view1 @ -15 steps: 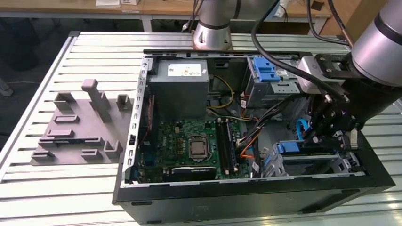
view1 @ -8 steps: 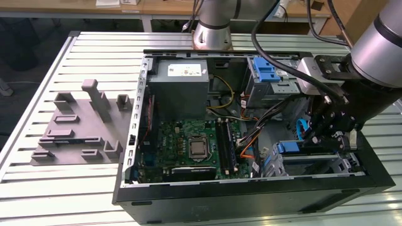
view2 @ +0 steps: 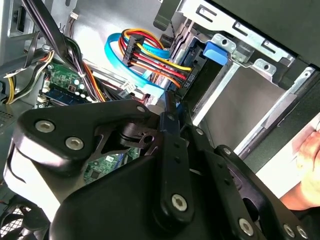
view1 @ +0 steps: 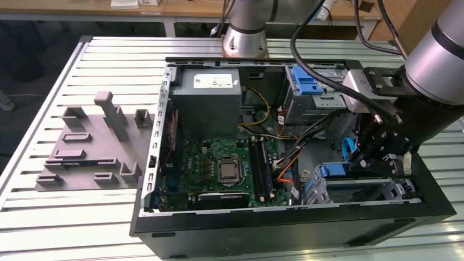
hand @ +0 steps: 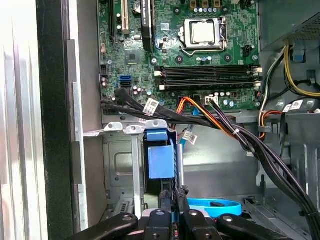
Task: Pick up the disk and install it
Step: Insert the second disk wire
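Observation:
My gripper [view1: 373,160] reaches into the open computer case [view1: 290,228], down by the grey metal cage [hand: 120,165] with the blue plastic latch [hand: 161,159]. The disk [hand: 159,187] stands edge-on in that cage's slot, just below the latch, and looks dark and thin. In the first wrist view the gripper [hand: 171,201] has its two fingers drawn close together on the disk's near end, with a strip of blue rail showing between them. In the second wrist view the gripper [view2: 170,112] sits next to the disk [view2: 202,82] and a cable plug.
Bundles of black, orange, yellow and blue cables [hand: 240,140] cross the case beside the cage. The motherboard [view1: 225,168] and the grey power supply box [view1: 210,103] fill the case's other half. A grey fixture [view1: 91,147] lies on the slatted table. A person's hand [view2: 310,150] shows outside the case.

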Tool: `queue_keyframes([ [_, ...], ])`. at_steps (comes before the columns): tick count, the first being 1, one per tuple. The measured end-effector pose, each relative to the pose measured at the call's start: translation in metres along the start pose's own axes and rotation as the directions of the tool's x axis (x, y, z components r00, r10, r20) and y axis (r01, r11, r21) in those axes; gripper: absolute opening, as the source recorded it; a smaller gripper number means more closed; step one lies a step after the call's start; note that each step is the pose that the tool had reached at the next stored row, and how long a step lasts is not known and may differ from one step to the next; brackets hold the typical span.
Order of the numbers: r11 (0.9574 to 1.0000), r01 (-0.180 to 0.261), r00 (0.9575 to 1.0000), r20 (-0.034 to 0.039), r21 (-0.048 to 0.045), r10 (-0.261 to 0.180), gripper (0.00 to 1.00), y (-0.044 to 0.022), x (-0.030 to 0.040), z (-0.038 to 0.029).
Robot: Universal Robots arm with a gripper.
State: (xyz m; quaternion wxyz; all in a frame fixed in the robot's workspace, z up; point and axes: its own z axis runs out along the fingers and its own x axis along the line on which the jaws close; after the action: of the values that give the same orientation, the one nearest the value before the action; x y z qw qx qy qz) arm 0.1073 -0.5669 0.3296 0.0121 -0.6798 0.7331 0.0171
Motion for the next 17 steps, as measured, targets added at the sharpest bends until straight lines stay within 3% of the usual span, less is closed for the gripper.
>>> queue_keyframes([
  [10, 1.0000, 0.000, 1.0000, 0.0003, 0.0000, 0.000, 0.17, 0.0000, 0.0004, 0.0003],
  [11, 1.0000, 0.000, 1.0000, 0.0002, 0.0000, 0.000, 0.23, 0.0000, 0.0004, 0.0003],
  [17, 1.0000, 0.000, 1.0000, 0.0008, 0.0000, 0.000, 0.25, 0.0000, 0.0004, -0.0007],
])
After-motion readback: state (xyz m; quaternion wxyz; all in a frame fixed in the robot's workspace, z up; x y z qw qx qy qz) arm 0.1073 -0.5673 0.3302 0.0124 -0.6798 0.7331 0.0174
